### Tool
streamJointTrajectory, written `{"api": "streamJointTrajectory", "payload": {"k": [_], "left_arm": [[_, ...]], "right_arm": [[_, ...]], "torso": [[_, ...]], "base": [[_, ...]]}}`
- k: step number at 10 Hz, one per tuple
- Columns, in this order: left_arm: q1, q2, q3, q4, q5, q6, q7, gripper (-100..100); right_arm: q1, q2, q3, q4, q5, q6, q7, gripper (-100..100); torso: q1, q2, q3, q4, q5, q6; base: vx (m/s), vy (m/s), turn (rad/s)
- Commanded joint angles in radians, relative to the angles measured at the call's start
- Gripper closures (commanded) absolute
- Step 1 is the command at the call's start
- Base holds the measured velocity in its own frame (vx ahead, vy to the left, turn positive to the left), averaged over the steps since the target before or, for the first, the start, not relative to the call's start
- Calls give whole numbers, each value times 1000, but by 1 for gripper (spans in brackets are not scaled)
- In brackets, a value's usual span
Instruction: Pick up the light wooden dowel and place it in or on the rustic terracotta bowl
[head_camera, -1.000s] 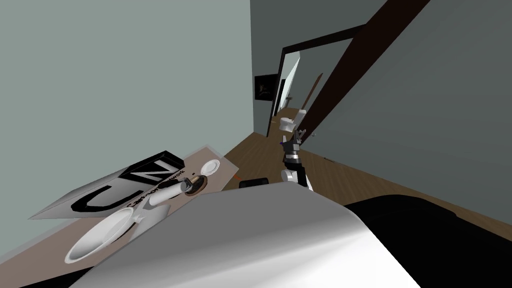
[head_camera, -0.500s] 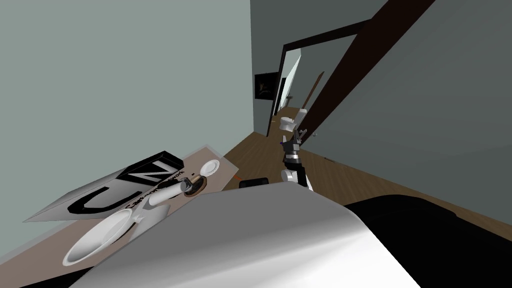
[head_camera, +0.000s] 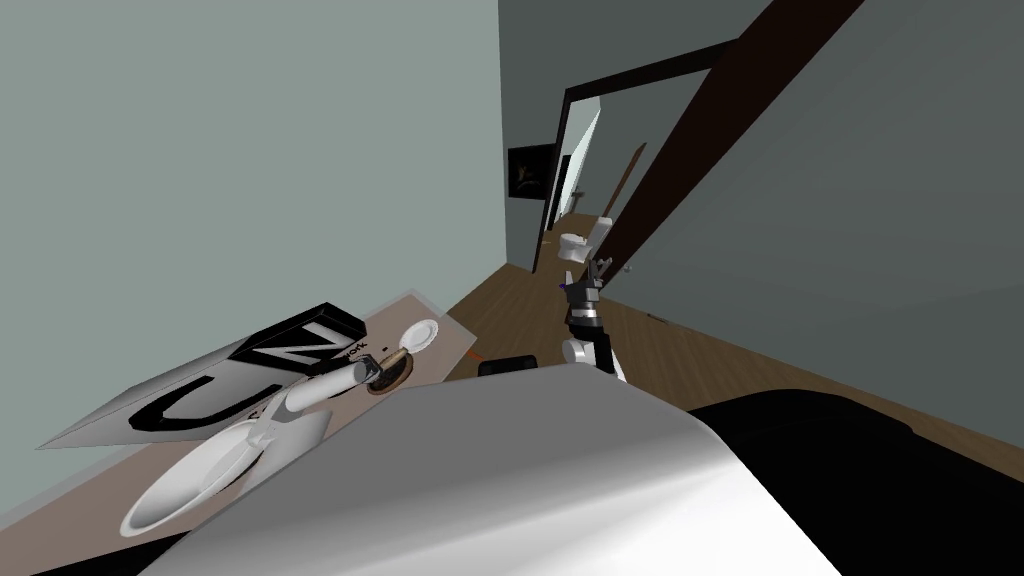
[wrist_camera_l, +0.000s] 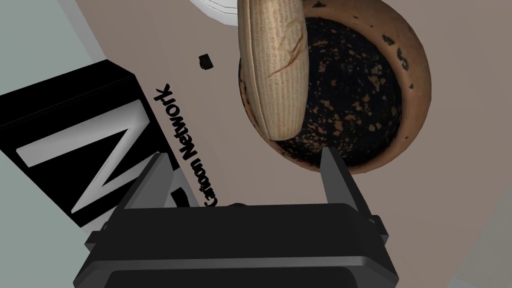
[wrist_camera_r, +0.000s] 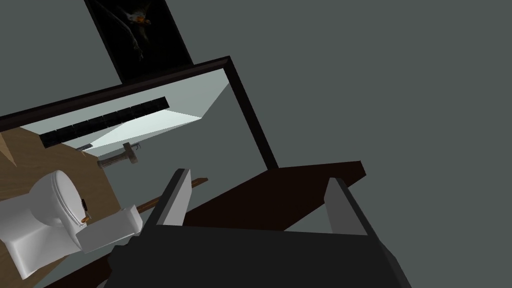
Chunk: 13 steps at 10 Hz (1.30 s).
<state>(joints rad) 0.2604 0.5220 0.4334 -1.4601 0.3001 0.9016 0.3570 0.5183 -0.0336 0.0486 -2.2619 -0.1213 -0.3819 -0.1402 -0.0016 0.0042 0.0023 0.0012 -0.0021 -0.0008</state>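
Left gripper (wrist_camera_l: 242, 155) hangs above the table (wrist_camera_l: 450, 200), fingers (wrist_camera_l: 336, 175) spread wide, gripping nothing. Dowel (wrist_camera_l: 272, 65) lies across the bowl (wrist_camera_l: 360, 95), along one side of it: near end over the dark inside, far end out past the rim toward the white plate (wrist_camera_l: 220, 4). Fingertips just short of the dowel's near end, not touching it. Head view: plate at 1 o'clock of the bowl, lettered black box (wrist_camera_l: 65, 125) at 10 o'clock, big white dish (head_camera: 190, 480) at 8 o'clock. Right gripper (wrist_camera_r: 258, 177) held up at 2 o'clock of the bowl, well apart from the table, fingers open, empty
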Motion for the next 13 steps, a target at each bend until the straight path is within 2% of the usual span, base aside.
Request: {"api": "streamJointTrajectory", "payload": {"k": [1, 6, 7, 8, 13], "left_arm": [[5, 9, 4, -28, 5, 31, 9, -100], [25, 41, 21, -115, 30, 121, 31, -100], [23, 37, 19, -104, 27, 107, 27, -100], [24, 37, 19, -107, 27, 111, 28, 0], [24, 37, 19, -106, 27, 111, 28, 0]], "right_arm": [[0, 0, 0, 0, 0, 0, 0, 0], [0, 0, 0, 0, 0, 0, 0, 0], [0, 0, 0, 0, 0, 0, 0, 0], [0, 0, 0, 0, 0, 0, 0, 0], [0, 0, 0, 0, 0, 0, 0, 0]], "torso": [[0, 0, 0, 0, 0, 0], [0, 0, 0, 0, 0, 0], [0, 0, 0, 0, 0, 0], [0, -1, 0, 0, 0, 0], [0, -1, -1, 0, 0, 0]], "base": [[-13, -2, -17], [-11, -2, -19], [0, 0, 0], [0, 0, 0], [0, 0, 0]]}}
